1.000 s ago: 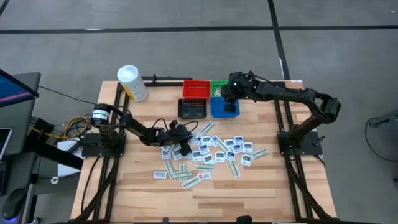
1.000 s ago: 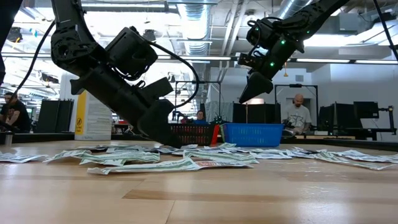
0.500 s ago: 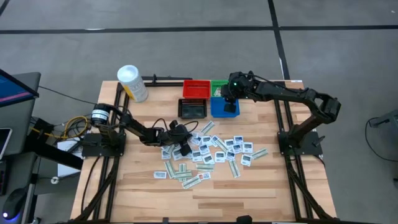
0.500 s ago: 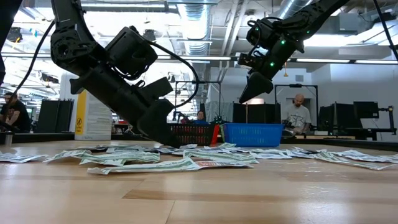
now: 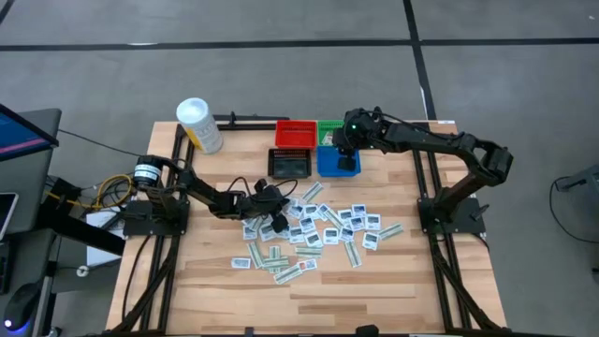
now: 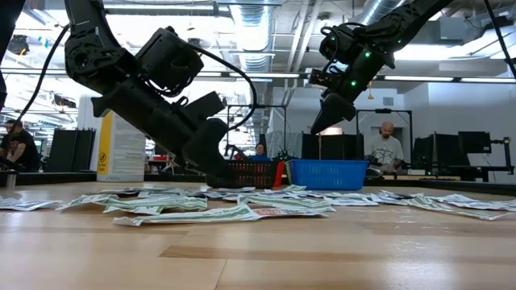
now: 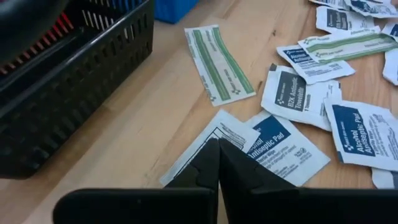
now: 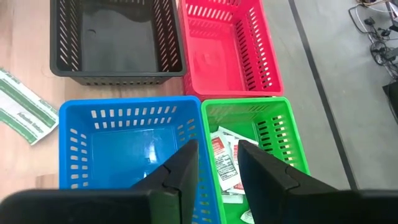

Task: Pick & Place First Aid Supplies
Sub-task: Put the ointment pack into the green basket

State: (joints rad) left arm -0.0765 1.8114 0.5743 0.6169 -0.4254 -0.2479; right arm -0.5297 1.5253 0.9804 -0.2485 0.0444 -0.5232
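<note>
While left claw (image 7: 218,163) is shut empty above the white packets (image 7: 208,149), right claw (image 8: 217,163) spread over bins.

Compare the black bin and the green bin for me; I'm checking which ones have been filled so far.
The black bin looks empty, while the green bin holds a few white packets with red print. In the high view the black bin sits nearer the loose packets; the green bin sits at the table's far edge. Both are small slotted plastic baskets of like size.
</note>
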